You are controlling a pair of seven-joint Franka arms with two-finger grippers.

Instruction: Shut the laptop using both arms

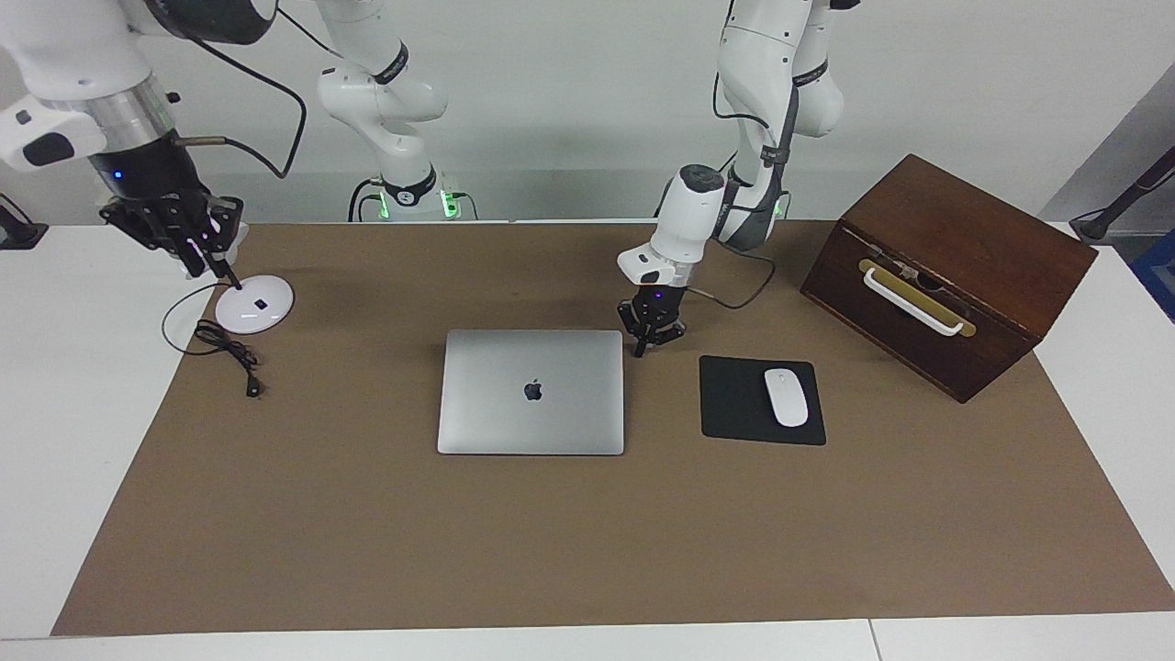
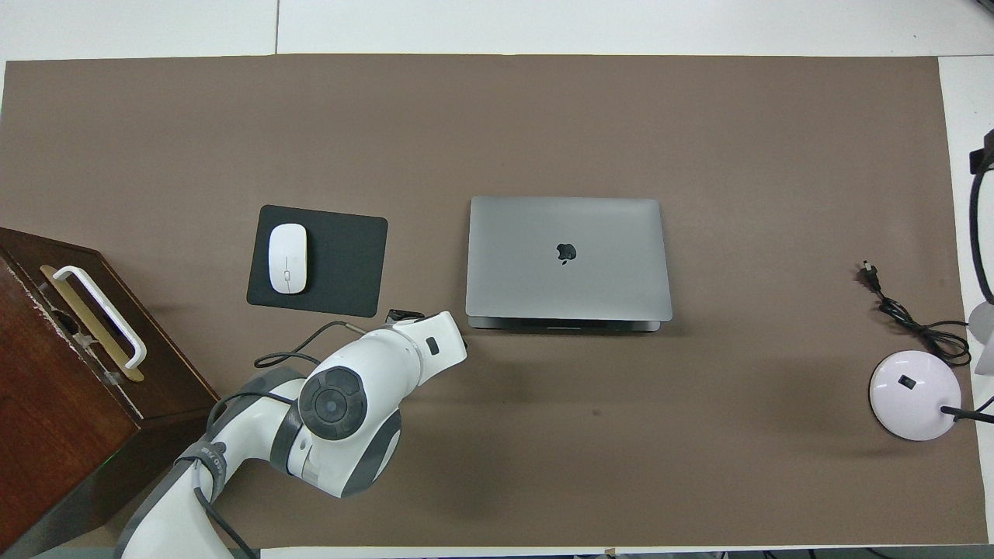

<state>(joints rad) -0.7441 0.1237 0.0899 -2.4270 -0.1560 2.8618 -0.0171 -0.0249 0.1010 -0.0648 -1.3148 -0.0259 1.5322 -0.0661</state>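
Note:
The grey-silver laptop (image 1: 531, 413) lies in the middle of the brown mat with its lid down flat and the apple logo facing up; it also shows in the overhead view (image 2: 567, 279). My left gripper (image 1: 650, 338) hangs low beside the laptop's corner that is nearer to the robots, toward the left arm's end, just above the mat. In the overhead view the left arm's wrist (image 2: 404, 349) covers it. My right gripper (image 1: 188, 240) is raised over the white round lamp base (image 1: 254, 303), well away from the laptop.
A black mouse pad (image 1: 734, 404) with a white mouse (image 1: 786, 397) lies beside the laptop toward the left arm's end. A dark wooden box (image 1: 955, 266) with a white handle stands past it. A black cable (image 1: 229, 353) lies by the lamp base.

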